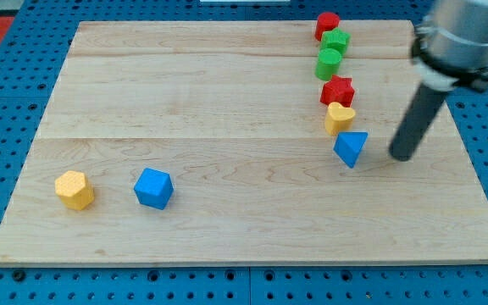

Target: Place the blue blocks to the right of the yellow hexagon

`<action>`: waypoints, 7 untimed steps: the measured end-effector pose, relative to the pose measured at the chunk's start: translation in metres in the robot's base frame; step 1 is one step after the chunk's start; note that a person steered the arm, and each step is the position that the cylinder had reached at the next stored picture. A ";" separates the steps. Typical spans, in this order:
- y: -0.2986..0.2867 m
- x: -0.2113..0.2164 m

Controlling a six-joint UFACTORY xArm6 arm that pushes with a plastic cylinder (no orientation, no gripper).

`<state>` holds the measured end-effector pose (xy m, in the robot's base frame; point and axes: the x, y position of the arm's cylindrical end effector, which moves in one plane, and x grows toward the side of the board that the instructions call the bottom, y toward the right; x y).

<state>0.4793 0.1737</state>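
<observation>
A yellow hexagon (74, 190) lies near the board's bottom left. A blue cube-like block (153, 188) sits just to its right, a short gap apart. A blue triangle block (351, 148) lies at the view's right of centre, just below a yellow heart block (340, 118). My tip (402, 157) rests on the board to the right of the blue triangle, a small gap away and not touching it.
A column of blocks runs up from the yellow heart: a red star (337, 90), a green cylinder (329, 63), a green star-like block (336, 41) and a red block (327, 24) at the top edge. The wooden board (227, 93) sits on a blue pegboard.
</observation>
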 end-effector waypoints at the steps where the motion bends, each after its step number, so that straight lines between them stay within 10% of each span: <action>1: -0.002 -0.011; 4: -0.119 0.032; 7: -0.101 -0.012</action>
<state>0.4674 0.0726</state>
